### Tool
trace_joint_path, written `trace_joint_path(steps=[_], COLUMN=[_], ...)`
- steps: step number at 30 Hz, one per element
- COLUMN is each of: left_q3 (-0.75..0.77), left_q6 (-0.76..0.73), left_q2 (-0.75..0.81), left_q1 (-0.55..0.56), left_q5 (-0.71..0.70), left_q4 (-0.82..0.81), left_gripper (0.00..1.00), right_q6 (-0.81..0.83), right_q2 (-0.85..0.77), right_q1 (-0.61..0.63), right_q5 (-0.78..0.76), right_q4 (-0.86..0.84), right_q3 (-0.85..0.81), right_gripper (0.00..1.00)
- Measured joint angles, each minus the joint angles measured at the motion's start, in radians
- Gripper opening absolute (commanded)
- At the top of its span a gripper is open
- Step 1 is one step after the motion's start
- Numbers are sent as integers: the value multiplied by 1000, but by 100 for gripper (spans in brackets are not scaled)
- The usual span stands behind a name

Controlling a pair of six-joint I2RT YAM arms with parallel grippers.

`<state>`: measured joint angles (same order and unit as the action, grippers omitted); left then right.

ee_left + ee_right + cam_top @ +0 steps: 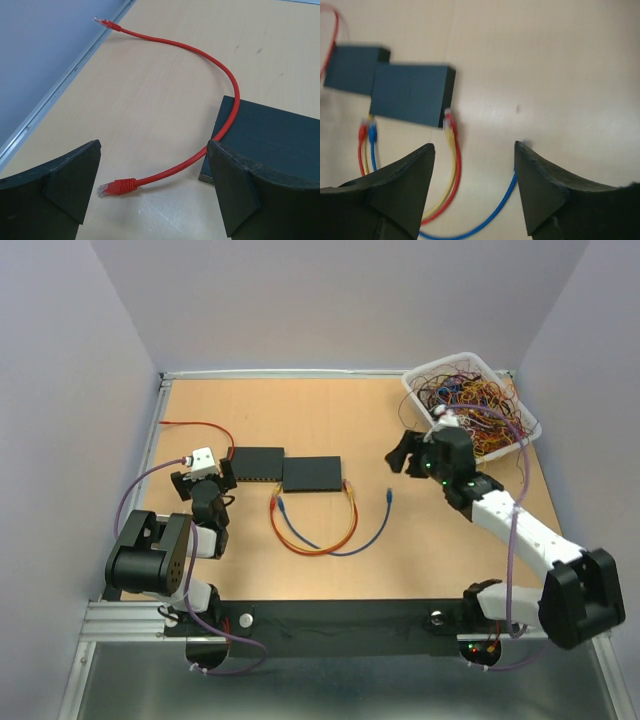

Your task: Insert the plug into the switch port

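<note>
Two dark switches sit side by side mid-table, the left one [258,465] and the right one [312,473]. In the left wrist view a red plug [116,187] lies loose on the table between my open left gripper's [152,165] fingers. Its red cable [220,70] arcs over the corner of the left switch [280,135] to a far plug [102,21]. My right gripper [474,150] is open and empty, held above the table right of the switches. A blue cable [495,210] runs under it, and its loose blue plug [388,497] lies on the table.
Red, yellow and blue cables loop in front of the switches [315,540], with plug ends by the right switch's corner [450,122] and its front [366,134]. A white basket [415,380] of tangled cables stands at the back right. The table's metal edge rail [55,95] runs on the left.
</note>
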<state>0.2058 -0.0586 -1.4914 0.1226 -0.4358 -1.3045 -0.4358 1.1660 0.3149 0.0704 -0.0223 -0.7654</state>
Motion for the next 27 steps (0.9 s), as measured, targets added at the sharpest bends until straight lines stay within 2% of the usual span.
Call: trace_joint_path(steps=[2,5,11,16,22,27], left_q3=[0,0,0,0,0,0], left_q6=[0,0,0,0,0,0], left_q2=[0,0,0,0,0,0], left_q1=[0,0,0,0,0,0], left_q5=[0,1,2,2,2,2], left_q4=[0,0,0,0,0,0], left_gripper=[99,99,99,99,99,99], right_q6=[7,2,-10,-13,-13,-14], right_q2=[77,173,293,313,328,445], right_q1=[88,148,153,212,399,545], right_q5=[-51,-111,-206,-222,-236,-235], right_q4=[79,169,281,319,320,300], right_q3=[-31,-55,-61,-108,-230,-340], right_gripper=[59,53,51,50,51,51])
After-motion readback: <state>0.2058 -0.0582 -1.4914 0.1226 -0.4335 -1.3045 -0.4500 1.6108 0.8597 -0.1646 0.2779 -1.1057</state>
